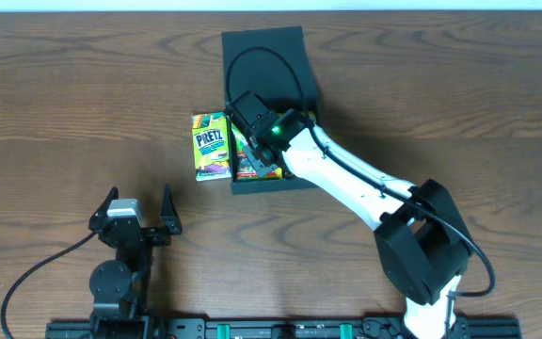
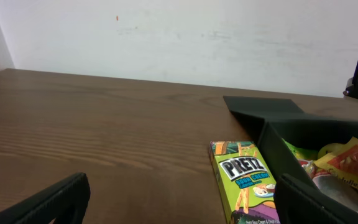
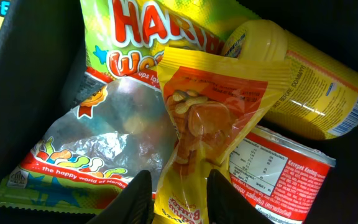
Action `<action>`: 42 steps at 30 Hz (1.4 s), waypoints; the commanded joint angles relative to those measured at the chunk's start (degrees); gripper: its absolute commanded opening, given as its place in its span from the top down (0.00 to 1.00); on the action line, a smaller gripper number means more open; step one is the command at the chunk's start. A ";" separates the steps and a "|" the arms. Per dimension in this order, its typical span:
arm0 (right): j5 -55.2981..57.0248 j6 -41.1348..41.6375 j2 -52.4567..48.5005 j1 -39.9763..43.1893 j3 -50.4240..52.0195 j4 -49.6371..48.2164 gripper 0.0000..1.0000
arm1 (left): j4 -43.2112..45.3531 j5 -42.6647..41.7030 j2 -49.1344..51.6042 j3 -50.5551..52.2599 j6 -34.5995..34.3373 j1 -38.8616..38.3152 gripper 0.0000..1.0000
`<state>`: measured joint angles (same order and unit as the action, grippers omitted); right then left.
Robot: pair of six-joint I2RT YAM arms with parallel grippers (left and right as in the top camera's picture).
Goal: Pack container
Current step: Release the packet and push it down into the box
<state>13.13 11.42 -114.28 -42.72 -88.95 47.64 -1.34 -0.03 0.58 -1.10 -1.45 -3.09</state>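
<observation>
well, i am in the packing step. my right gripper (image 3: 180, 202) is down inside the container (image 1: 262, 42), the big dark box in the middle of the table (image 1: 64, 94), with its flap lid open. its 2 fingers stand close together, 1 on each side of the low end of an orange nut bag (image 3: 213, 118). i cannot tell if they pinch the bag or only stand by it. the bag lies on a haribo bag (image 3: 135, 25), a yellow tube (image 3: 303, 74) and a red can (image 3: 284, 168). my left gripper (image 1: 140, 209) is wide open, holds nothing, and sits well apart from the box. 1 pretz box (image 1: 211, 146) lies on the table just beside the container's left wall, not in it. i think it goes in next. for that, my right fingers must be free of the nut bag and lift out, then 1 arm must take the pretz box by its thin sides.
</observation>
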 commanded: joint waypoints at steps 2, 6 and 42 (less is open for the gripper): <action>0.76 -0.31 -1.55 -0.50 0.15 -0.44 0.71 | -3.02 0.44 -0.35 0.85 0.20 0.24 0.05; 0.79 -0.31 -2.51 -0.50 0.15 -0.74 0.86 | -3.02 0.44 -0.35 0.85 0.20 0.24 0.05; -1.05 27.08 3.93 0.22 0.13 1.07 0.99 | -3.02 0.44 -0.35 0.85 0.20 0.24 0.05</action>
<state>11.94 37.10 -112.55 -42.70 -88.97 48.01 -1.34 -0.03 0.58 -1.10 -1.45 -3.09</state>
